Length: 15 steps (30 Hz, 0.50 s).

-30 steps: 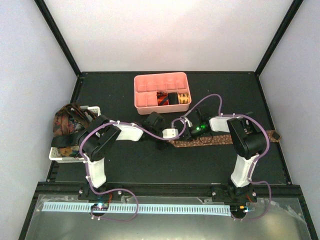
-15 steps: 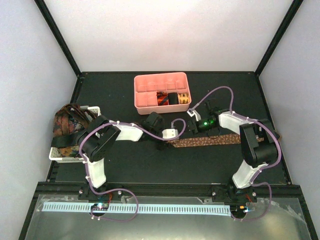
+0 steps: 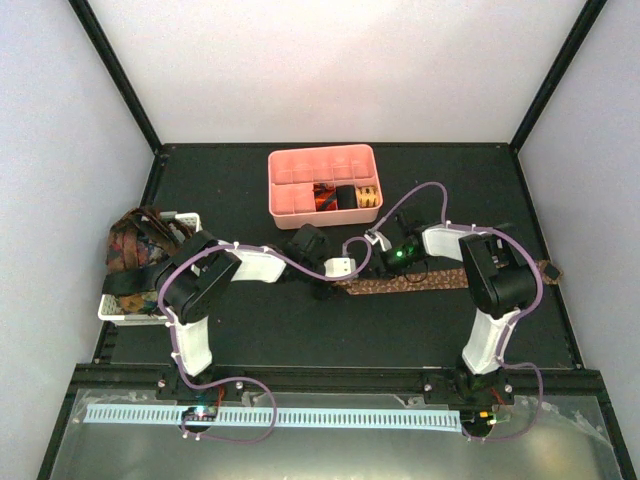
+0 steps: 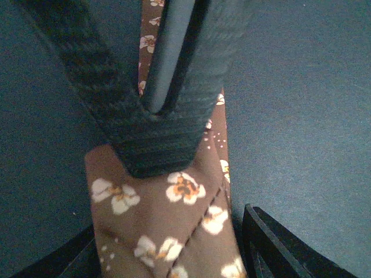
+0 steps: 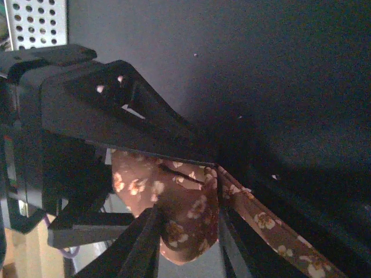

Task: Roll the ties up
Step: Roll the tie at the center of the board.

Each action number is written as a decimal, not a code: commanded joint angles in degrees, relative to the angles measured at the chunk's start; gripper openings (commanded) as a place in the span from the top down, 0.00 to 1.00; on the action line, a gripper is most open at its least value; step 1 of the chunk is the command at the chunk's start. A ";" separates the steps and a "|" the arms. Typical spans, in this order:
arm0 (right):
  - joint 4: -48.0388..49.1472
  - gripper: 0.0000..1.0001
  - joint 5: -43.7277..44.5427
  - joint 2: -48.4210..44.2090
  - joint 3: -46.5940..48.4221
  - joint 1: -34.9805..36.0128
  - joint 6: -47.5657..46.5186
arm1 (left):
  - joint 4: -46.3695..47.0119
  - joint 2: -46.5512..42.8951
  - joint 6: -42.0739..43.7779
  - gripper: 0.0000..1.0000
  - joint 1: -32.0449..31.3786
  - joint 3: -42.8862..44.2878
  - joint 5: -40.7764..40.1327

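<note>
On the black table (image 3: 250, 330), a heap of ties (image 3: 135, 245) is seen in the white basket (image 3: 190, 218), partly hidden by the left arm. Small rolls (image 3: 345, 197) in the pink tray (image 3: 300, 158) are hard to make out. The brown tie (image 3: 445, 279) is laid flat mid-table, partly covered by the right arm. Its folded end is pinched in the right gripper (image 5: 188, 243). The left gripper (image 4: 168, 252), cropped at the frame edge, is spread wide with the tie lying between its fingers.
</note>
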 commanded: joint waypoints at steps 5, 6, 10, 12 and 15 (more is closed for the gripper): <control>-0.14 0.98 -0.75 -0.24 -0.14 -0.44 -1.60 | 1.32 -0.69 -2.04 0.38 -0.47 -1.35 -0.49; -0.48 0.98 -0.79 -1.03 -0.66 -0.93 -1.89 | 2.33 -1.17 -3.06 0.34 -0.37 -1.85 -1.10; -0.54 0.98 0.16 -2.63 -3.21 -2.58 -3.16 | 10.05 -3.57 -7.87 0.24 0.26 -6.09 -0.99; 0.82 0.98 0.33 -2.09 -4.41 -2.67 -3.07 | 13.67 -3.79 -8.63 0.21 0.32 -8.08 -0.69; 0.69 0.98 -0.13 -0.25 -4.55 -2.66 -3.31 | 15.91 -4.03 -8.76 0.21 0.29 -9.74 -0.14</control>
